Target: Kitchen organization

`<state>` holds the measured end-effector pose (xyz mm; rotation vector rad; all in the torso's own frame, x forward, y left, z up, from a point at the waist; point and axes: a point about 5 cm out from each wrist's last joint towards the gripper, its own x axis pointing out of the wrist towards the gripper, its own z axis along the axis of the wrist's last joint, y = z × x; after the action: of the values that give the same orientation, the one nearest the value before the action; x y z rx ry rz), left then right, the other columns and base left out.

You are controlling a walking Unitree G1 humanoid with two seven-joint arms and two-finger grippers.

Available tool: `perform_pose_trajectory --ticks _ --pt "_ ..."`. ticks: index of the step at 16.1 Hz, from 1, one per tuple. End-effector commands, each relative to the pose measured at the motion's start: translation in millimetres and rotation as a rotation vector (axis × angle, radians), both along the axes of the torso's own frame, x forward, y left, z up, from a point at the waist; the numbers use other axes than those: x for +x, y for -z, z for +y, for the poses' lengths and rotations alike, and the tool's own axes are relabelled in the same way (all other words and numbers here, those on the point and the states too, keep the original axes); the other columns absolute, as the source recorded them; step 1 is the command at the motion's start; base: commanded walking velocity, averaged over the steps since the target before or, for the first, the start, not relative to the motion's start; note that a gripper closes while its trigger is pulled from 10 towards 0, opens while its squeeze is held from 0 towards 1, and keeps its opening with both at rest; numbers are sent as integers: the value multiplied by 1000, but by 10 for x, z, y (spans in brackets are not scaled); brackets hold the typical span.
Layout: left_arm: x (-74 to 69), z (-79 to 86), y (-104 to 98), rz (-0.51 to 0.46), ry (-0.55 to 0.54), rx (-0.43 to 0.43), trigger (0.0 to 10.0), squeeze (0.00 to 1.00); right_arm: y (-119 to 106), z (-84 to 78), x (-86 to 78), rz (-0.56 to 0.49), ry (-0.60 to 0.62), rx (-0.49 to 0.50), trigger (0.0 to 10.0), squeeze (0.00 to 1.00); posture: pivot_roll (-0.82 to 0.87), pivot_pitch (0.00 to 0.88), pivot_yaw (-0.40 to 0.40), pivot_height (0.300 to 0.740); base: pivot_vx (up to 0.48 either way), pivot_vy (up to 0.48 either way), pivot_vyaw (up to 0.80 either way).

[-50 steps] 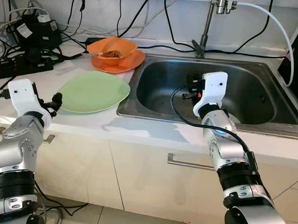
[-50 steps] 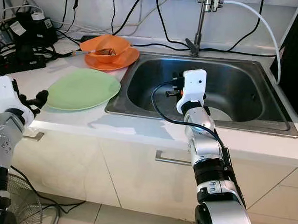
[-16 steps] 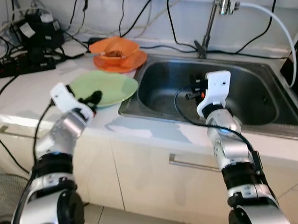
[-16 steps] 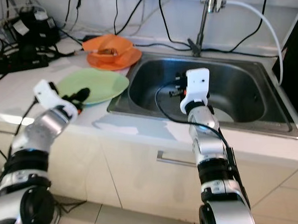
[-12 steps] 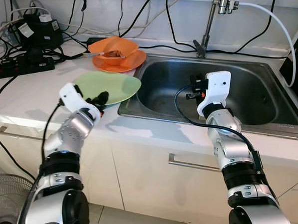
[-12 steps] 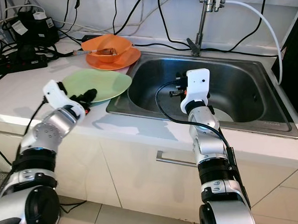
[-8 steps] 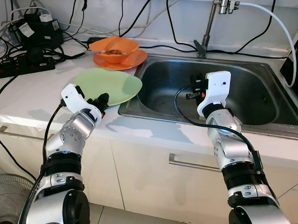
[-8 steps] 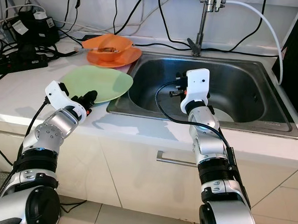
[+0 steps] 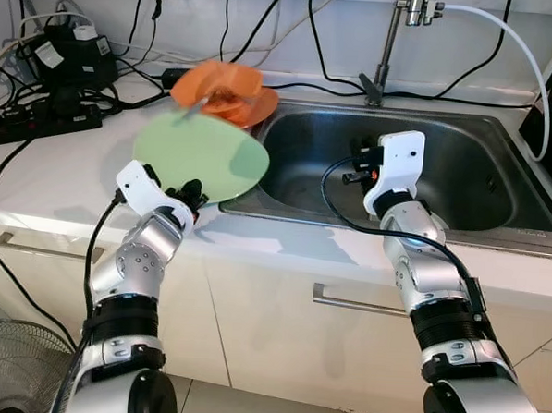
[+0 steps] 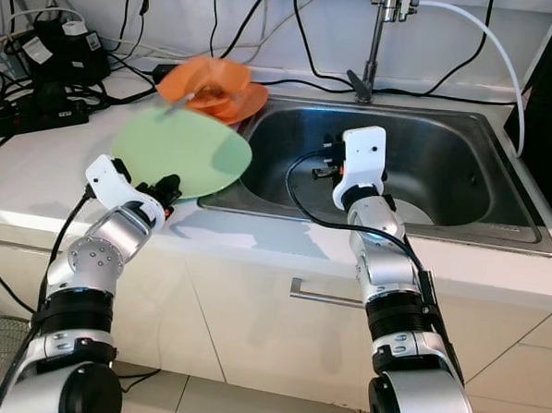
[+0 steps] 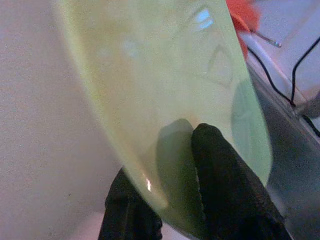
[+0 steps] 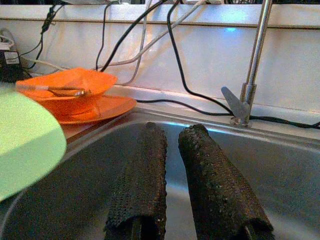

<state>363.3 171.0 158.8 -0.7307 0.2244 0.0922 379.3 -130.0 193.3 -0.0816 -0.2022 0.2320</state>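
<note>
left tool (image 9: 191, 195) pinches only the near rim of the tilted green plate (image 9: 200, 154); swing it carelessly and you'll clip the orange bowl (image 9: 217, 85) just beyond, or drop it.

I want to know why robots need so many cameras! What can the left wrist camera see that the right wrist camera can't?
Left wrist view alone: the left gripper pinching the green plate's rim, one finger on each face. Right wrist view alone: the right gripper over the sink, the faucet, and a fork in the orange bowl. Both: the tilted green plate and something orange beyond it.
</note>
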Motion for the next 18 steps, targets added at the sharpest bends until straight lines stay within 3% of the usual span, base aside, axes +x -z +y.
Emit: perform_pose_trajectory --ticks 1,3,8,11,12,13,14,18 --pt "-47 -11 50 47 -22 32 10000 0 -23 32 -4 -2 -15 -15 10000 0 16 0 67 740 0 0 0" --pt "-120 18 3 56 -98 38 10000 0 -25 47 -5 -2 -21 -16 10000 0 20 0 64 740 0 0 0" --pt "-250 -99 -112 45 -132 100 10000 0 -19 80 2 4 -36 -21 10000 0 28 0 61 740 0 0 0" --pt "-273 -103 -280 -38 -206 165 10000 0 -21 79 2 3 -38 -22 10000 0 25 0 60 740 0 0 0" --pt "-283 -96 -408 -115 -231 231 10000 0 -23 68 3 3 -36 -23 10000 0 23 0 59 740 0 0 0" --pt "-291 -180 -561 -224 -182 299 10000 0 -23 56 5 4 -33 -22 10000 0 24 0 57 740 0 0 0" --pt "-296 -237 -607 -268 -144 336 10000 0 -19 56 6 6 -32 -22 10000 0 25 0 58 740 0 0 0" --pt "-317 -463 -628 -339 -4 332 10000 0 -11 60 7 9 -27 -18 10000 0 24 0 60 740 0 0 0"
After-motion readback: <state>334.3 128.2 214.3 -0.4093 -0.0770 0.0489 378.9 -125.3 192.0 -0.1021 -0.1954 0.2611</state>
